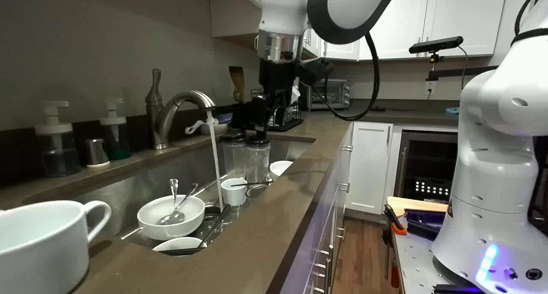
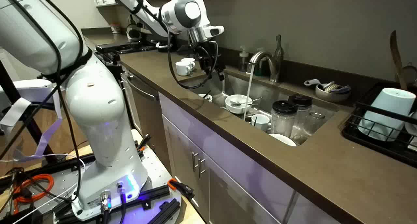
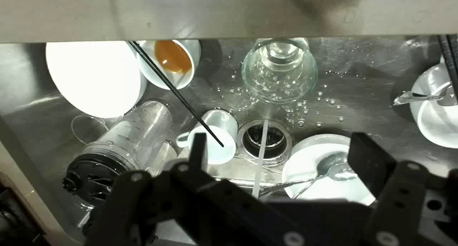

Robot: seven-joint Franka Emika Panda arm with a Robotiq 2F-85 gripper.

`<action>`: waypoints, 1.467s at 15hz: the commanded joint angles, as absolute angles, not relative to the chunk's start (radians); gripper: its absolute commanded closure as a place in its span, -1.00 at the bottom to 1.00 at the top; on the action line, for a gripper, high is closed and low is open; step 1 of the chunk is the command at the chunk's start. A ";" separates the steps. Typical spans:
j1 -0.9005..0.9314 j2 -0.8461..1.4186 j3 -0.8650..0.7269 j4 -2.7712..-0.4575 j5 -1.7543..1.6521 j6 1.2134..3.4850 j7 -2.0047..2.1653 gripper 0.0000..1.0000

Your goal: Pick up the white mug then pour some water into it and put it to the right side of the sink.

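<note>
Looks past the wide-spread hand (image 3: 282,155) into the sink (image 3: 365,111), onto a water stream (image 3: 261,158) over the drain (image 3: 275,140), between small white cup (image 3: 223,129) and bowl (image 3: 300,160) with spoons (image 3: 342,171).

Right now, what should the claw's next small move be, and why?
Probably a short swing to the robot's left, clear of the running faucet, toward the mugs on the counter: the claw hangs open over the sink, gripping nothing, and both mugs stand unheld, so filling one can't begin yet.
</note>
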State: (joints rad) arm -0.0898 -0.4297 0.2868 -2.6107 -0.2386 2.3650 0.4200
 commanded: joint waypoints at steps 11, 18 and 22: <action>-0.017 -0.329 0.285 -2.486 -0.290 2.327 0.356 -1.00; 0.124 -0.141 0.256 -2.280 -0.249 2.325 0.077 -1.00; 0.178 -0.023 0.245 -2.183 -0.218 2.335 -0.105 -1.00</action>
State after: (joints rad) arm 0.1399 -0.1172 0.2608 -2.2723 -0.2588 2.3541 0.0374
